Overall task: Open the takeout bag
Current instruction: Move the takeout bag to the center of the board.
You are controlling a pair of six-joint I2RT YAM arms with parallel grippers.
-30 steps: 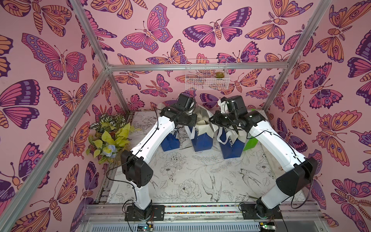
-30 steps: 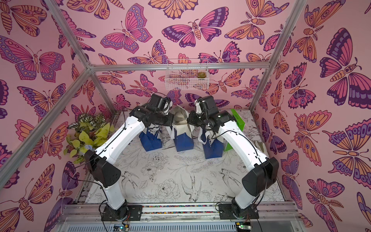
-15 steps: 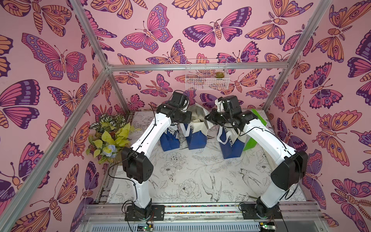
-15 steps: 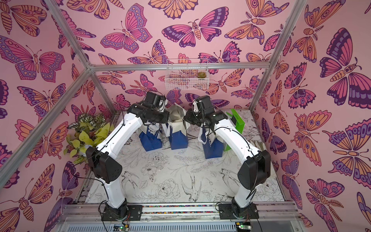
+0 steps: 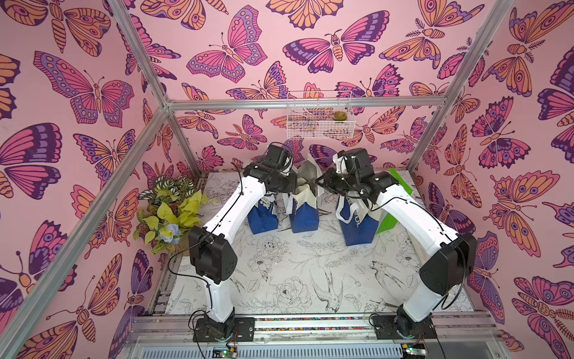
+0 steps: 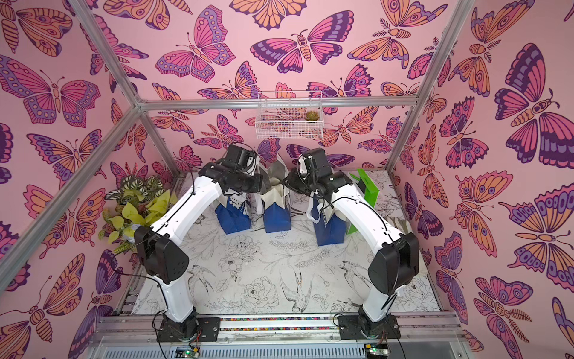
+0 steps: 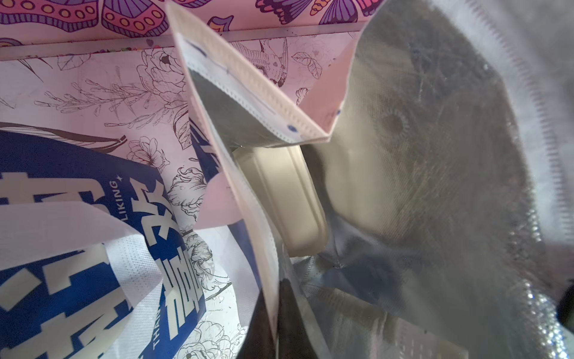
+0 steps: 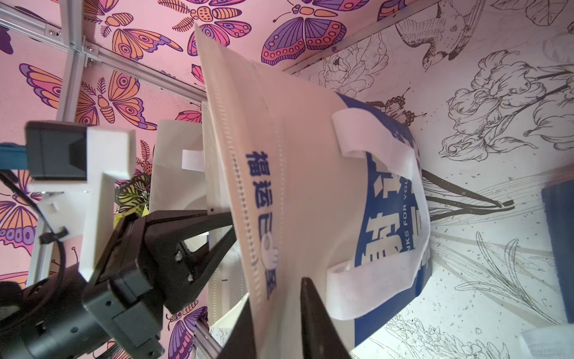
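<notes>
Three blue-and-white takeout bags stand in a row; the middle takeout bag (image 5: 303,214) (image 6: 276,217) is held between my arms with its mouth spread. My left gripper (image 5: 295,186) (image 7: 277,289) is shut on its left rim. In the left wrist view the silver lining (image 7: 435,186) and a white foam box (image 7: 289,199) show inside. My right gripper (image 5: 318,184) (image 8: 276,292) straddles the opposite wall (image 8: 310,186), its fingers standing apart, wider than the fabric between them. The right wrist view also shows the left gripper (image 8: 231,223) on the far rim.
The other two bags (image 5: 264,217) (image 5: 357,227) flank the middle one closely. A green bag (image 5: 392,214) leans behind the right one. A leafy plant (image 5: 167,214) fills the left back corner. A wire basket (image 5: 320,121) hangs on the back wall above the grippers.
Both arms and the middle bag have shifted a little to the left and back. The right gripper's fingers have parted from the bag's wall; the left stays clamped.
</notes>
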